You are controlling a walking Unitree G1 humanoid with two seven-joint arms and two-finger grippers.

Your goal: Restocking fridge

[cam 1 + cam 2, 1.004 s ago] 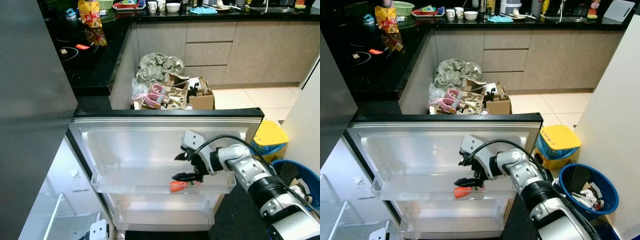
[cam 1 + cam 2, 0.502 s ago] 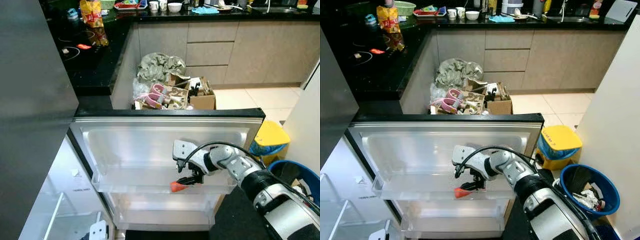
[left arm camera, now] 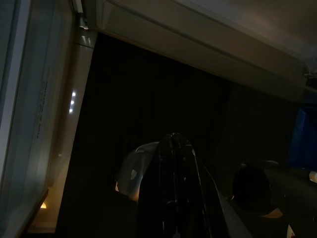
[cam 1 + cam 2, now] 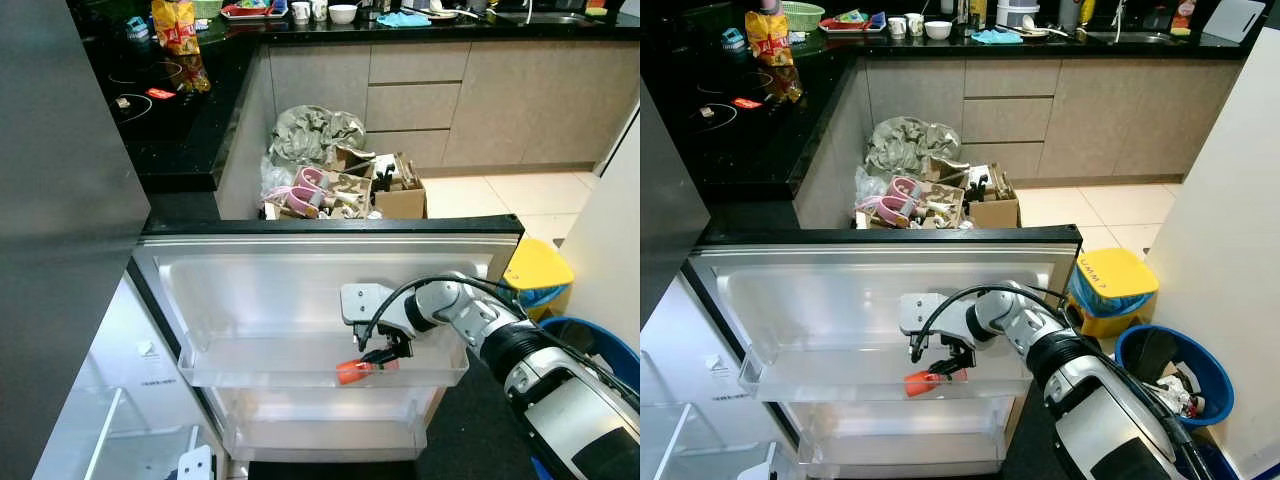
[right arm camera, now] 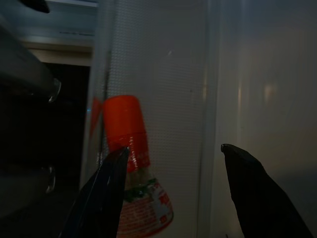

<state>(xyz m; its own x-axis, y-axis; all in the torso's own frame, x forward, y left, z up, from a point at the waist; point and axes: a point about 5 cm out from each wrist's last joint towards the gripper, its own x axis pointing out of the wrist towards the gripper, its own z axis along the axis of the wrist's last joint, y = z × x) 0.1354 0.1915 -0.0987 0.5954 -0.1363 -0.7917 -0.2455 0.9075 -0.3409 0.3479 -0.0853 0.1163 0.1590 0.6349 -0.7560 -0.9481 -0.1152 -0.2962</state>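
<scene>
Right pincer (image 4: 378, 352) is spread wide over the red-capped bottle (image 4: 352, 372) lying in the fridge door shelf (image 4: 250, 365). Looks like it's lining up to grip it. Left pincer (image 3: 173, 148) pressed together.

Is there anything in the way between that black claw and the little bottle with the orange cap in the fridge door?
Nothing visible is. The right end effector is open right at the orange-capped bottle, which lies in the door shelf. In the right wrist view one finger sits beside the bottle; the other is well apart.
</scene>
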